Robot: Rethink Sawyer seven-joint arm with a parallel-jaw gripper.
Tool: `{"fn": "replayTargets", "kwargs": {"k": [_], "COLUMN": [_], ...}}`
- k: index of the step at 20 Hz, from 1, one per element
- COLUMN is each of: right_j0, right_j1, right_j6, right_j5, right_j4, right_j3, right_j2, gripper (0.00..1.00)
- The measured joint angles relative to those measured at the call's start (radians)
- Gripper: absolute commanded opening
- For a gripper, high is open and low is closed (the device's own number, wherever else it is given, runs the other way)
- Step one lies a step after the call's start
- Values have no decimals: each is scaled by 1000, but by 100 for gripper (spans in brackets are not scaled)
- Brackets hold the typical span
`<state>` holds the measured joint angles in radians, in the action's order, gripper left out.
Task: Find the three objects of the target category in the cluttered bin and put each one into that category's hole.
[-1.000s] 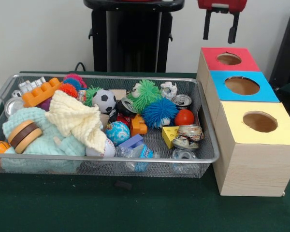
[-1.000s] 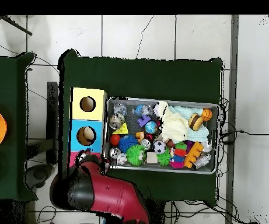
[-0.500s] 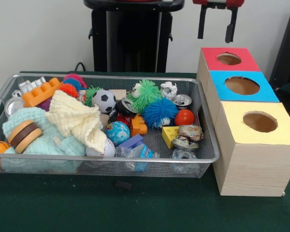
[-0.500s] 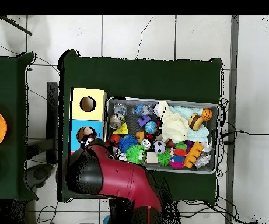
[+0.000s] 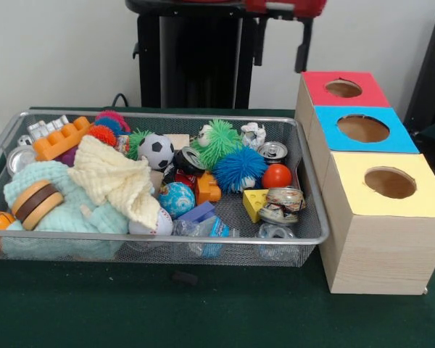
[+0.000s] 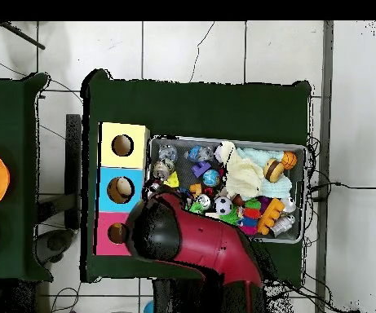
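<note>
The wire bin (image 5: pixel 310 217) is packed nearly edge to edge, its only bare mesh in small patches between and beside the things. The three box holes, red (image 5: pixel 344 88), blue (image 5: pixel 363 128) and yellow (image 5: pixel 390 183), lie uncovered from above. The bench (image 5: pixel 167 312) in front lies bare.

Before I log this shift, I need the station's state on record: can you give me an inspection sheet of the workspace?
Surface: green cloth table, bare in front.
Job's things: wire bin full; wooden box with red hole, blue hole and yellow hole, all empty-looking.
Clutter: soccer ball, blue spiky ball, red ball, cans, knitted cloths, blocks.
Claw: above bin's side edge next to wooden box, holding nothing, open.
Cables: black cable behind bin.
Surroundings: tiled floor.
</note>
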<state>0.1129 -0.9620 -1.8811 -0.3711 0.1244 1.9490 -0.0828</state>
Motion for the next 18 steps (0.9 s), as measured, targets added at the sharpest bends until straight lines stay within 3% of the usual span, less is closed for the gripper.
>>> {"fn": "replayTargets", "kwargs": {"k": [1,7,8,12,18], "right_j0": [52,208,279,395,474], "right_j1": [-11,-47,-58,-67,-63], "right_j6": [0,0,0,0,0], "right_j5": [0,3,7,23,62], "right_j4": [-26,-107,-145,-223,-326], "right_j3": [11,54,75,108,135], "right_j2": [19,77,104,154,215], "gripper": [100,100,100,100,100]}}
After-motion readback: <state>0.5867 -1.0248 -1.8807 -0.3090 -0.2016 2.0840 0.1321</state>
